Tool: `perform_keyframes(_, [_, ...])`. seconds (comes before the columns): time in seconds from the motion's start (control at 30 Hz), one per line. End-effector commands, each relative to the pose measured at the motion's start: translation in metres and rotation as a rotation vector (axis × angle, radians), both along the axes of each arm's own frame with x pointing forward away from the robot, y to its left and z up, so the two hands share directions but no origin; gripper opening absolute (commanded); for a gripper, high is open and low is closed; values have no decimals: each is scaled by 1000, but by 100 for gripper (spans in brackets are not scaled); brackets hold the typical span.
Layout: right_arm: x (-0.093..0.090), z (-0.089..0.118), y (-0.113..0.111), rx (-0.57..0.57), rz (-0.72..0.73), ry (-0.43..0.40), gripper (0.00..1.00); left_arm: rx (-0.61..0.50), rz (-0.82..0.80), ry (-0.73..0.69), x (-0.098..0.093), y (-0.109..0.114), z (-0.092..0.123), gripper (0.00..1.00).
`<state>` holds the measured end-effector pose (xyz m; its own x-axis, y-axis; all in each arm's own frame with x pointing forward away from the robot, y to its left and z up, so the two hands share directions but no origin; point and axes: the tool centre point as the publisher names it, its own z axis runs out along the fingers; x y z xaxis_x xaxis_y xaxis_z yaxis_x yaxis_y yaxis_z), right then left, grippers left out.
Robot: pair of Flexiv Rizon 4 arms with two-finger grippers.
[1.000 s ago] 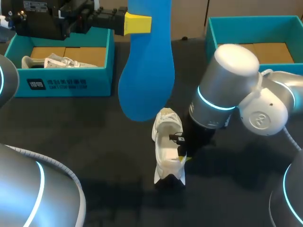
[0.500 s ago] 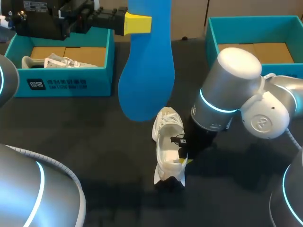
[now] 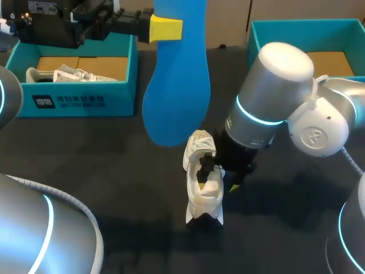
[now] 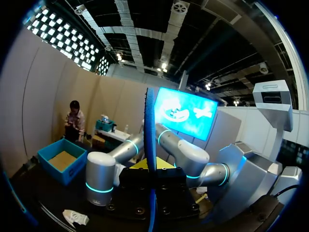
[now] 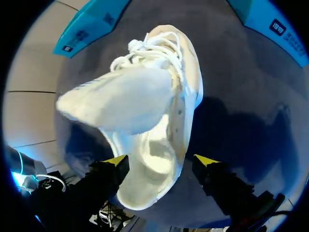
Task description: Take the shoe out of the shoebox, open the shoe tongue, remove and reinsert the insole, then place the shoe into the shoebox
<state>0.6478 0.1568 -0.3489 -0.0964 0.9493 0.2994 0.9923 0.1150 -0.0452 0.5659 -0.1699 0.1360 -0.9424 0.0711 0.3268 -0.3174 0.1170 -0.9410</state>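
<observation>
Blue, bendy-looking insole (image 3: 175, 85) is being pinched by the left gripper (image 3: 165, 28); the soft shoe (image 3: 204, 191) is being straddled at its likely stiffer heel by the wide right gripper (image 5: 160, 160).

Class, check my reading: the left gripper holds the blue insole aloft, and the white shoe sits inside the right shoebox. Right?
No. The left gripper holds the blue insole aloft, but the white shoe sits on the table, outside the right shoebox, as the head view shows.
</observation>
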Motion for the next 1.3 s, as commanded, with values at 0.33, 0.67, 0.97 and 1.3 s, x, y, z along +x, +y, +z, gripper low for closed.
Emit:
perform_keyframes(0.33, [-9,59,-26,93,75,-65,100,4,0,0,1,-1,1,0])
perform_keyframes(0.67, [-9,59,-26,93,75,-65,100,4,0,0,1,-1,1,0])
perform_keyframes(0.97, [7,77,-47,445,65,-58,100,4,0,0,1,-1,1,0])
perform_keyframes(1.3, [9,101,-68,582,5,-72,100,4,0,0,1,-1,1,0])
